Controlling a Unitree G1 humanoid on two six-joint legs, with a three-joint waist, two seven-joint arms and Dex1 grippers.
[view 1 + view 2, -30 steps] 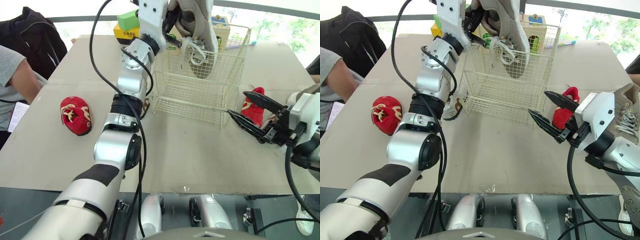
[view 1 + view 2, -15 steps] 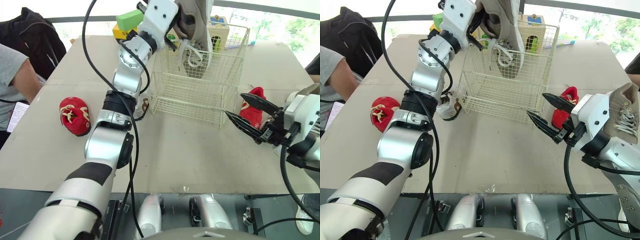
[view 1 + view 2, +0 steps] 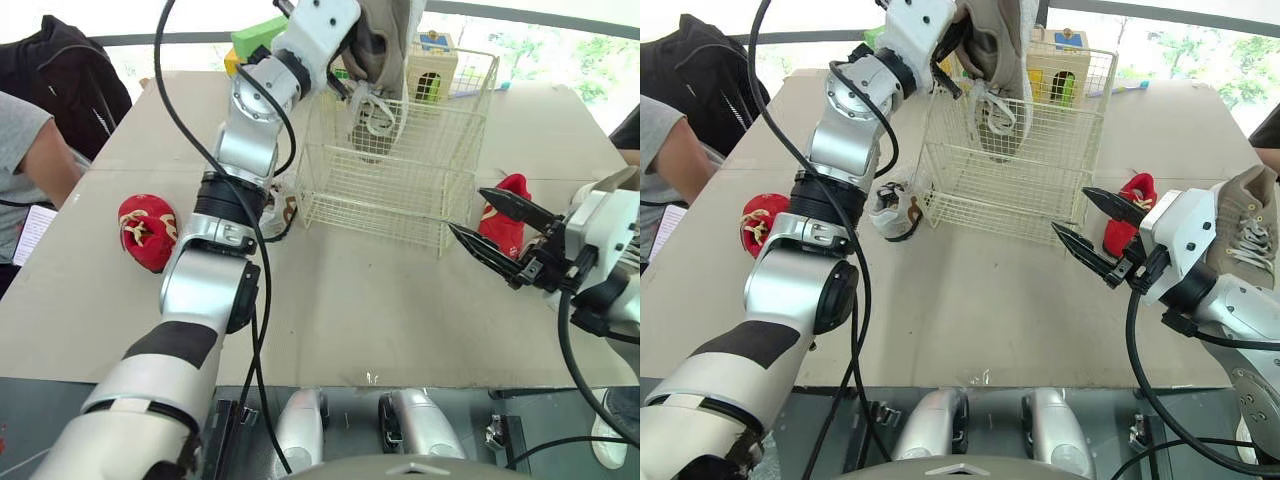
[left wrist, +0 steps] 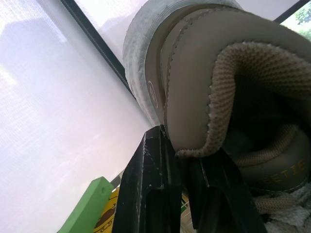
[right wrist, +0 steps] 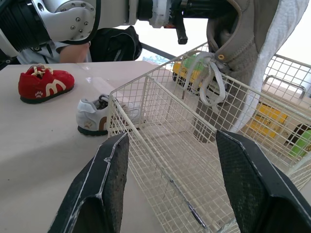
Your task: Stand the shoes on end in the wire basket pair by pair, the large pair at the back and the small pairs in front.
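While the left hand [image 4: 182, 155] clamps the heel collar of the large tan shoe [image 3: 385, 50], the shoe hangs toe-down inside the wire basket [image 3: 400, 190]. The right hand [image 3: 468, 211], partly open and empty, hovers near-right of the basket beside a red shoe [image 3: 508, 200].

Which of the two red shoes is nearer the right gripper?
The red shoe right of the wire basket, just behind the open right gripper. The other red shoe lies far across the table, on the basket's left.
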